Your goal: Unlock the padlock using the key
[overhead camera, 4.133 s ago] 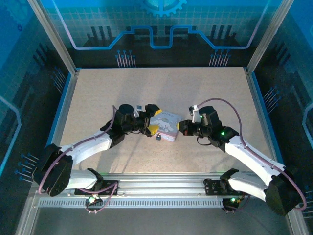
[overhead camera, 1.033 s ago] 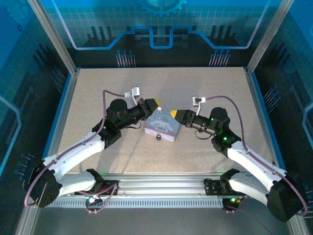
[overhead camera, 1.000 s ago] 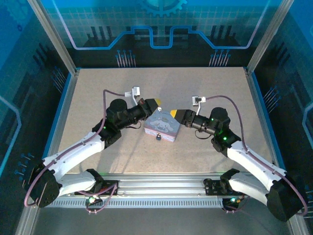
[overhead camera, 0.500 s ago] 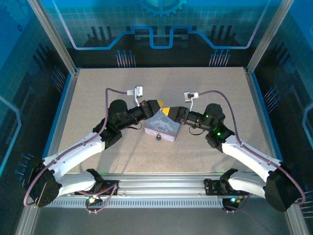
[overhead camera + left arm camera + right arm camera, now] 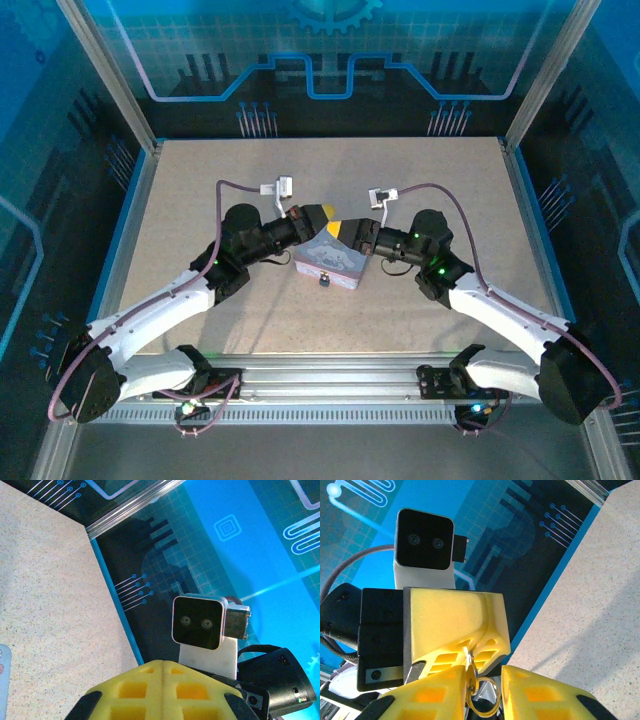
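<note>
tin box [image 5: 338, 260]: set at centre of bench [image 5: 200, 190]
padlock [image 5: 324, 280]: before tin box
left tool [image 5: 322, 213], right tool [image 5: 340, 229]: faced above tin box's far edge
key [image 5: 468, 667]: between tools

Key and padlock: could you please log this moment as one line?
left claw: shut on key | right claw: astride key | padlock: at tin, untouched

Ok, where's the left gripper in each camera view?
Top external: left gripper at centre, at the tin's far side.
Left wrist: left gripper bottom centre, shut.
Right wrist: left gripper centre-left, under a wrist camera, pinching the key.
Shared landmark: the speckled tabletop.
</note>
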Robot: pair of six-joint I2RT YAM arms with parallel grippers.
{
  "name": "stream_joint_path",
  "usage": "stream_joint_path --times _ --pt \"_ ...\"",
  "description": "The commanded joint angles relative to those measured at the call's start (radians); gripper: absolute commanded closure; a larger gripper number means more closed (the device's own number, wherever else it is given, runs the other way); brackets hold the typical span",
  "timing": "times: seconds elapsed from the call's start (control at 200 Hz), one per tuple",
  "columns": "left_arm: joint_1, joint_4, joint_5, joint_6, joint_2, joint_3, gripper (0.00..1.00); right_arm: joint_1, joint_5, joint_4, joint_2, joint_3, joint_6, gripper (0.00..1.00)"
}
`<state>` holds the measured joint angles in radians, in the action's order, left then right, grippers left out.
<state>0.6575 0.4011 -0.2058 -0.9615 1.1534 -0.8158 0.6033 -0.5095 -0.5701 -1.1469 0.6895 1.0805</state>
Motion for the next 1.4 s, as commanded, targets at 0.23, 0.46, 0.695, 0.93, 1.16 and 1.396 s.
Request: stream_joint_path --times 0.23,0.46,0.695,0.93,1.16,1.396 --pt "0.004 0.031 0.028 0.015 -0.032 0.002 1.00 0.009 0.022 0.000 0.030 0.011 -0.015 0.86" --pt "0.004 0.026 0.040 0.015 -0.042 0.011 1.00 -0.004 0.040 0.018 0.053 -0.003 -0.011 0.95" --pt "0.004 -0.039 0.055 0.054 -0.075 0.013 0.83 -0.007 0.045 0.121 0.083 0.005 -0.068 0.99" --pt "0.002 -0.255 0.115 0.174 -0.168 0.015 0.43 -0.002 0.105 0.398 0.134 0.019 -0.216 1.00" --pt "0.002 -0.417 0.146 0.267 -0.206 0.047 0.25 0.006 0.158 0.630 0.089 0.071 -0.362 0.99" --pt "0.001 -0.488 0.140 0.328 -0.161 0.106 0.21 0.004 0.171 0.723 -0.050 0.132 -0.451 0.98"
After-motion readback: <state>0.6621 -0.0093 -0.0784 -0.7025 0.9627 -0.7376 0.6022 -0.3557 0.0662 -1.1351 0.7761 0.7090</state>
